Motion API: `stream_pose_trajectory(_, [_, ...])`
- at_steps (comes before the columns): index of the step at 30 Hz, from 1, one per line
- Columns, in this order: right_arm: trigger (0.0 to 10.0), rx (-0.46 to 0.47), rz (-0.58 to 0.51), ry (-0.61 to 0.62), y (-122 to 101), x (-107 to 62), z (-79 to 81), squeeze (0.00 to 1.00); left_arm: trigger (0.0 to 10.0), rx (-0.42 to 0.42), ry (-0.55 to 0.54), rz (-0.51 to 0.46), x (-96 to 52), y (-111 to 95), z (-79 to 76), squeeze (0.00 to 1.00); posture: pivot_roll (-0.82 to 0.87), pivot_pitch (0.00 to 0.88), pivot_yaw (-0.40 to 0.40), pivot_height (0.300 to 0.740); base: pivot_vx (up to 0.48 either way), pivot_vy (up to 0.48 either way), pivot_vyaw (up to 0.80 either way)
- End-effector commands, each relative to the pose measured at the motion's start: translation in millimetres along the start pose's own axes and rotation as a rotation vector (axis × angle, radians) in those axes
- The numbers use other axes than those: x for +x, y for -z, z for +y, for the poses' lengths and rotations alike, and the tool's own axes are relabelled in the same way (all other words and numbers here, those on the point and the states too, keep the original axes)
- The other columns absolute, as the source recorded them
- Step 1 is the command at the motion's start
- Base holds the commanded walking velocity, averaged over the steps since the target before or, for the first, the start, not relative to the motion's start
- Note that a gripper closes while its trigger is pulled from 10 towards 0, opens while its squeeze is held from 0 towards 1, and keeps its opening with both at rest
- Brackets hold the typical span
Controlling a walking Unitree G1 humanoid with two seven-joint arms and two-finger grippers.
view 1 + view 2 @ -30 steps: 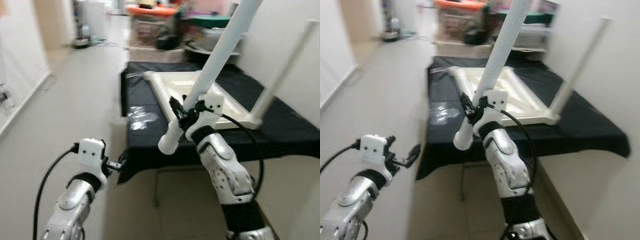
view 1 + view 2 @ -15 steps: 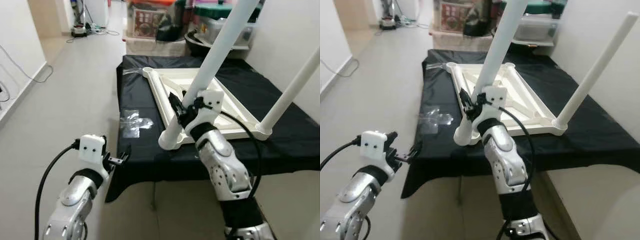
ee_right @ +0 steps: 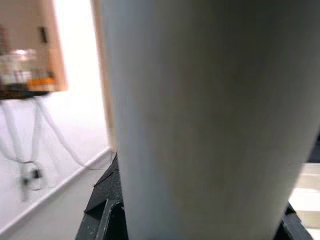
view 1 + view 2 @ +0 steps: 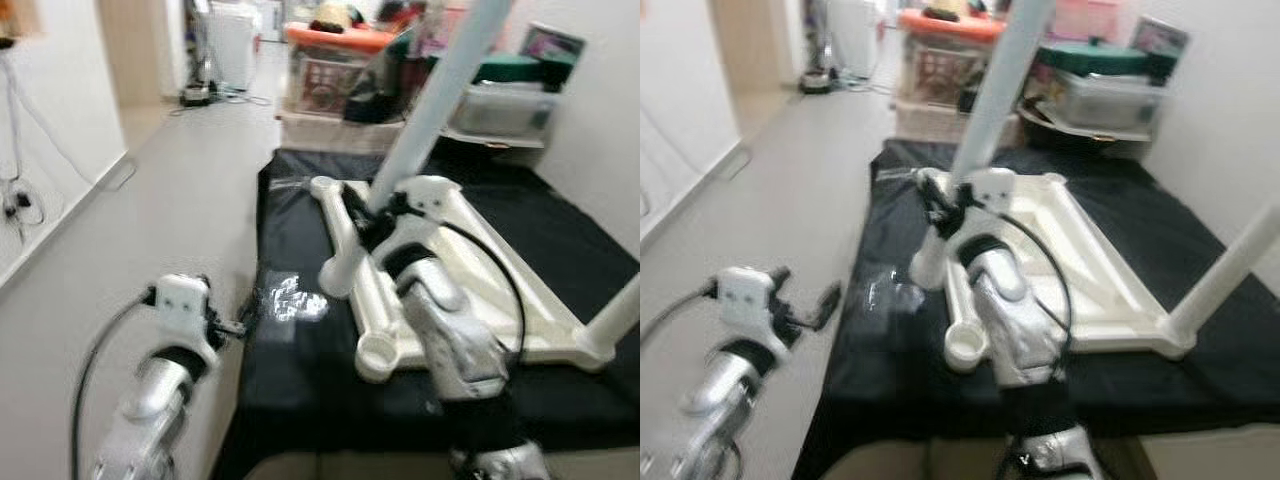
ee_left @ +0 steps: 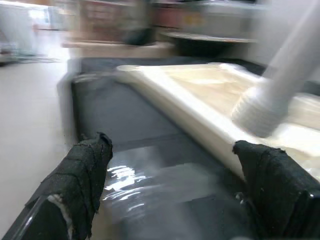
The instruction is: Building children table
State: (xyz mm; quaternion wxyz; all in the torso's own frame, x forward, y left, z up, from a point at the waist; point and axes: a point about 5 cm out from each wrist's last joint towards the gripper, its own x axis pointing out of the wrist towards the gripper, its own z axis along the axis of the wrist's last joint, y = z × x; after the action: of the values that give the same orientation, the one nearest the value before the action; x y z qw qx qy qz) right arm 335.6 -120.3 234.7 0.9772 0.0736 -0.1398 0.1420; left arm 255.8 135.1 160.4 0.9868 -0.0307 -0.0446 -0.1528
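Left eye view is showing the right gripper (image 4: pixel 372 212) clamping a long white table leg (image 4: pixel 425 120) near its lower end, the two black fingers closing around the tube. That leg is slanting up and away toward the far clutter, and its round lower end (image 4: pixel 337 279) is hanging just above the black cloth (image 4: pixel 300 380), beside the left rail of the tabletop frame. The white tabletop (image 4: pixel 440 270) is lying upside down on the black-covered bench, running from the far left part of the cloth toward the near right corner. An open round socket (image 4: pixel 376 355) is sitting at the frame's near left corner. At the near right corner another white leg (image 4: pixel 1230 270) is already standing in its socket, rising toward the right wall.

The left gripper (image 4: pixel 240 318) is hovering at the bench's left edge with its fingers (image 5: pixel 82 175) spread wide apart and nothing between them. Crinkled clear tape is stuck on the cloth near that edge, just beyond the left gripper. Storage boxes (image 4: pixel 335 75) are crowding the floor past the far edge of the bench. The whole scene is somewhat blurred.
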Motion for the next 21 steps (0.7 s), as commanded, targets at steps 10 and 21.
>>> stream_pose_trajectory(10, [10.0, -0.039, 0.023, -0.302, -11.5, 2.3, 2.6, 0.00, 10.0, -0.006, -0.020, 0.004, -2.8, 1.5, 7.3, 0.00, 0.08, 0.000, -0.099, 0.740, 0.000, 0.000, 0.00])
stream_pose_trajectory(21, [10.0, -0.128, 0.107, -0.696, -30.6, -8.9, -5.7, 0.00, 10.0, 0.000, -0.028, 0.006, -5.1, 1.6, 11.0, 0.00, 0.09, 0.000, -0.114, 0.740, 0.000, 0.000, 0.00])
